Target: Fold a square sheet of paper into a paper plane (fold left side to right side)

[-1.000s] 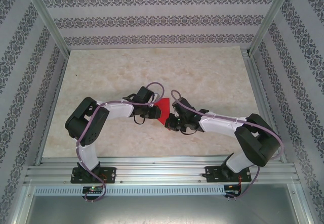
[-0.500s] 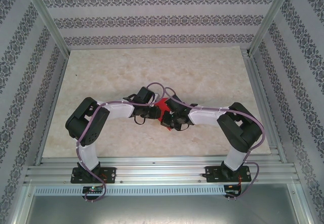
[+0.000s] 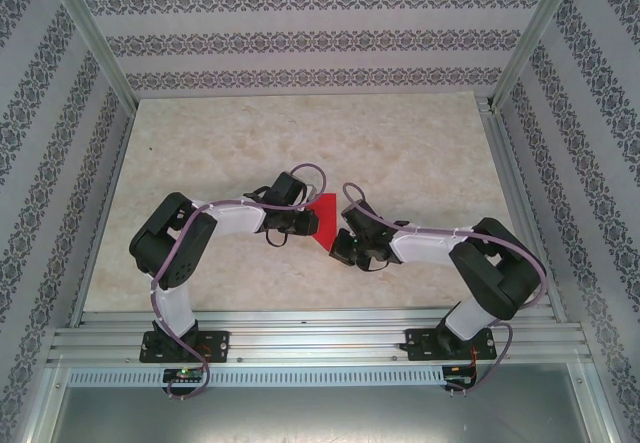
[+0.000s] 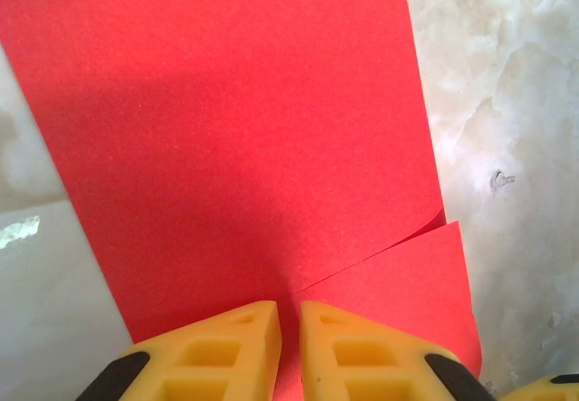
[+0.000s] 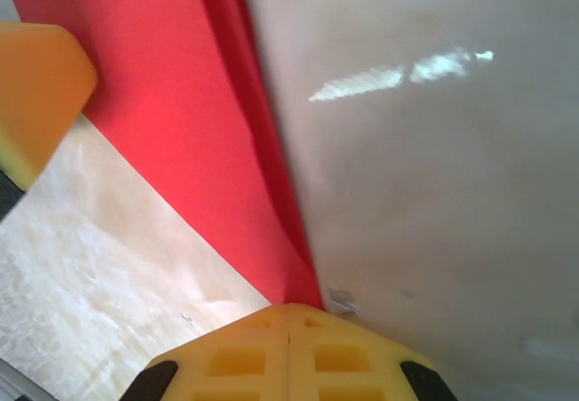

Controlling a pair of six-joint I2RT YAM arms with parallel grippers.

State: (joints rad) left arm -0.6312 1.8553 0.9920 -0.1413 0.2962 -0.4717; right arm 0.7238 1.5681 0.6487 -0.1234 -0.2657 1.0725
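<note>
L gripper (image 4: 289, 318) clamped — R gripper (image 5: 288, 316) fully closed

I look down on a pale marbled table (image 3: 400, 143), evenly lit, boxed in by walls (image 3: 300, 33) papered in grey patterned stripes, with aluminium posts (image 3: 90, 33) and rails (image 3: 320, 338) framing it.

Bright even light; soft shadow on the square sheet of paper (image 4: 226, 129); table (image 5: 398, 77) glare

square sheet of paper (image 4: 244, 129): thin red paper, matt, fine grain. table (image 5: 434, 166): marble-look, smooth, glossy, catches light streaks. left gripper fingers (image 4: 231, 351): yellow plastic, matt, moulded. near frame rail (image 3: 320, 341): bare brushed metal, dull sheen.
</note>
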